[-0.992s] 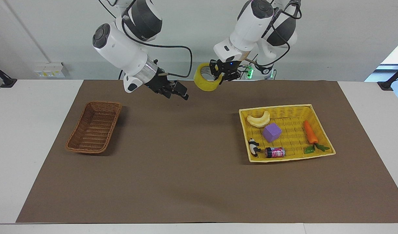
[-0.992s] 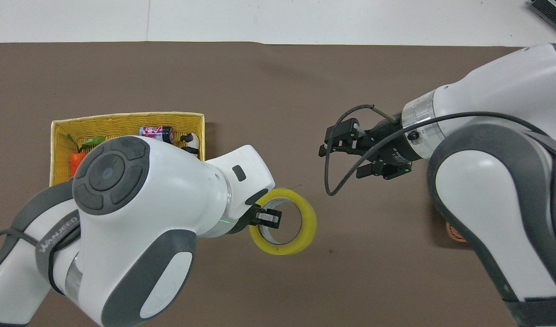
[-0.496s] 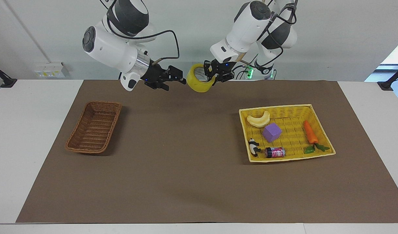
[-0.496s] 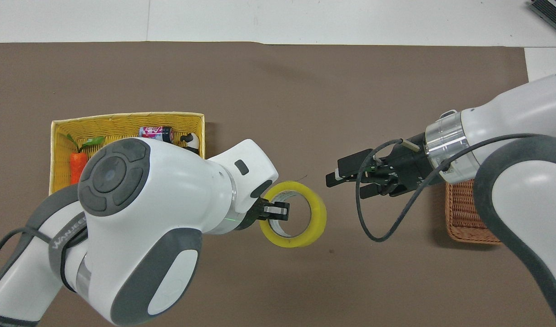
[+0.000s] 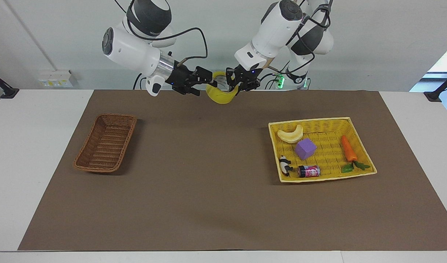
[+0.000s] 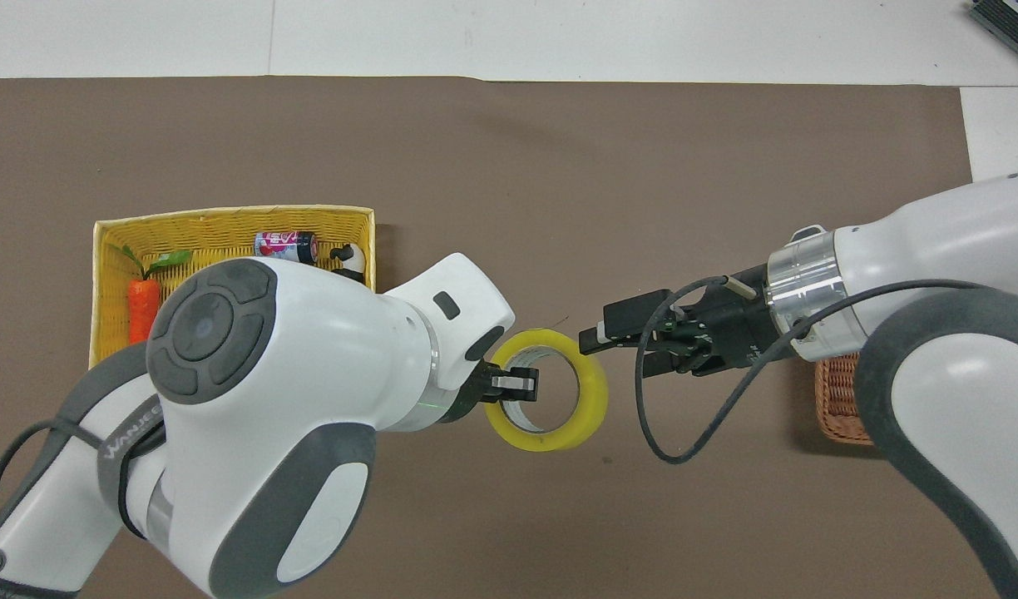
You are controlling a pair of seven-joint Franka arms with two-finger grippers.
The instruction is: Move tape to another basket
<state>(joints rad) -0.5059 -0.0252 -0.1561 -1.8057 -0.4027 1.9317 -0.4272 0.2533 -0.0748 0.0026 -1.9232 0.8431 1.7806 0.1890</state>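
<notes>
over the brown mat's edge nearest the robots, the left gripper's fingers are pinched tight on the wall of the wide roll of translucent yellow packing tape, one finger inside its white core, holding the roll up in the air. just beside the tape, the right gripper has its fingers spread as wide as they go, their tips at the roll's rim toward the right arm's end; whether they touch it i cannot tell, and they hold nothing. out from the tape toward the right arm's end of the desk, the small narrow dark brown woven wicker basket sits on the brown mat, well apart from the tape. toward the left arm's end lies the larger bright yellow woven tray, with a pale banana shape, a purple cube, an orange carrot, a little panda figure and a small can in it.
</notes>
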